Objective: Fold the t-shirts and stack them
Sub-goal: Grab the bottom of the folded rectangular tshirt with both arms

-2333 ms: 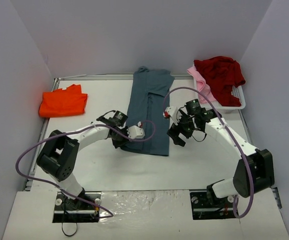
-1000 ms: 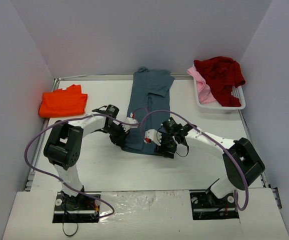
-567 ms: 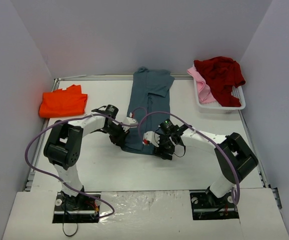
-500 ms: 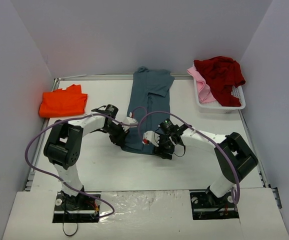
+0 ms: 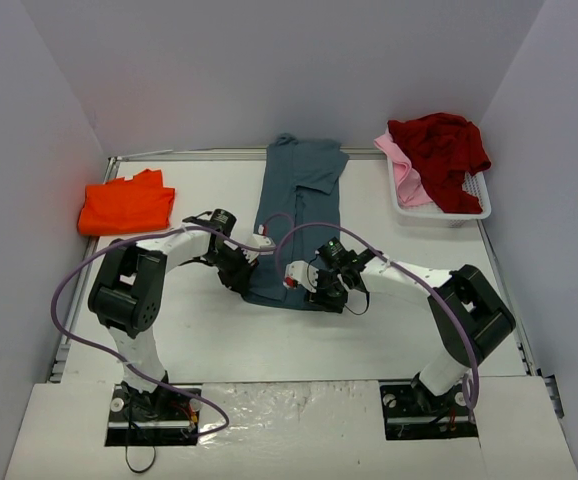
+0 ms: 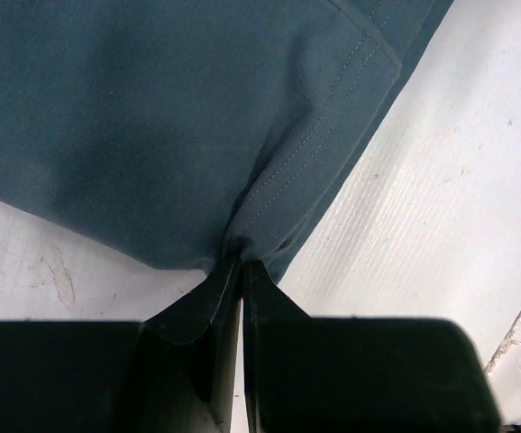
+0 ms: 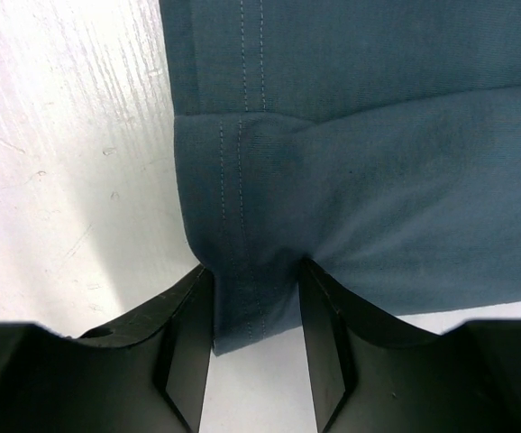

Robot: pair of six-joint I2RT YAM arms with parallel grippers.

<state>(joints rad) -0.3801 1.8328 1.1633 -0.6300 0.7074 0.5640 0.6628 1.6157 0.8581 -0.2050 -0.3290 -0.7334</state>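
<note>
A slate blue-grey t-shirt lies folded into a long strip down the middle of the table. My left gripper is shut on its near left hem corner, and the cloth puckers into the closed tips. My right gripper sits at the near right corner. Its jaws stand apart on either side of the stitched hem, with cloth lying flat between them. An orange t-shirt lies folded at the far left. A dark red t-shirt and a pale pink one are heaped at the far right.
A white plastic basket at the far right corner holds the red and pink shirts. Grey walls enclose the table on three sides. Purple cables loop from both arms over the near end of the blue-grey shirt.
My right arm came down from above the shirt's right side to its near right corner. Its jaws have narrowed around the hem. My left gripper has kept its grip.
</note>
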